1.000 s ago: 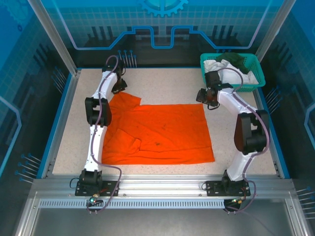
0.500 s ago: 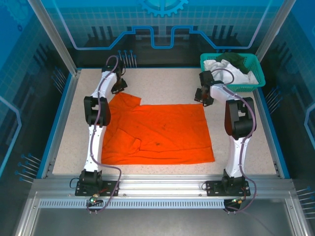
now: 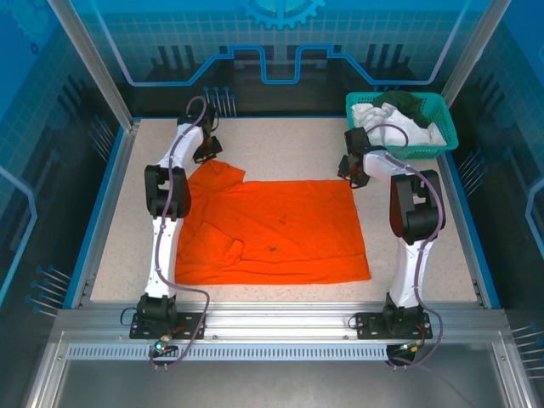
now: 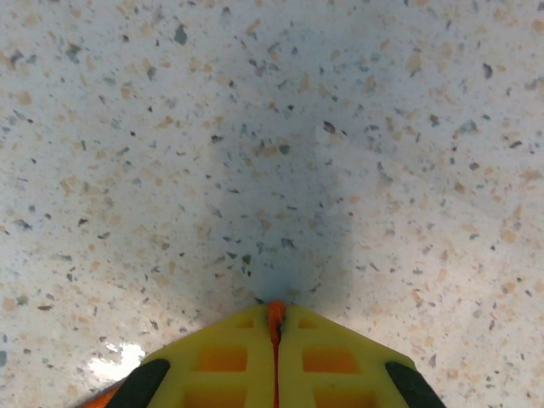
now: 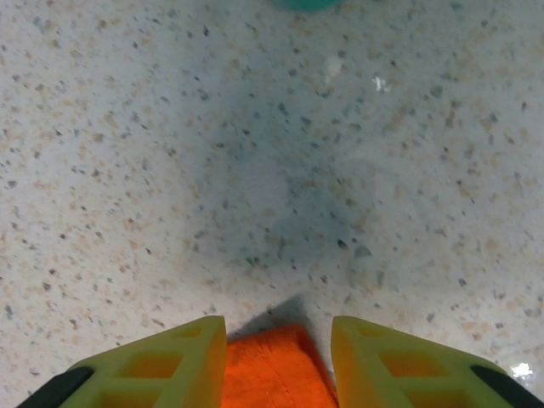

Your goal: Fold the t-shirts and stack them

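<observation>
While left claw [image 4: 274,313] pinches t-shirt [image 3: 280,229], speckled table [image 4: 255,127]

**Speckled table: one shirt spread out, one basket in the corner**

The table [image 3: 280,140] has a pale surface speckled with tan and grey, framed by a blue rim [image 3: 280,117]. An orange t-shirt [image 3: 280,225] lies spread flat across its middle. The shirt is mostly smooth, with one sleeve reaching toward the far left and the other bunched and wrinkled at the near left. A teal mesh basket [image 3: 443,115] stands in the far right corner, near the shirt's far right corner but apart from it.
</observation>
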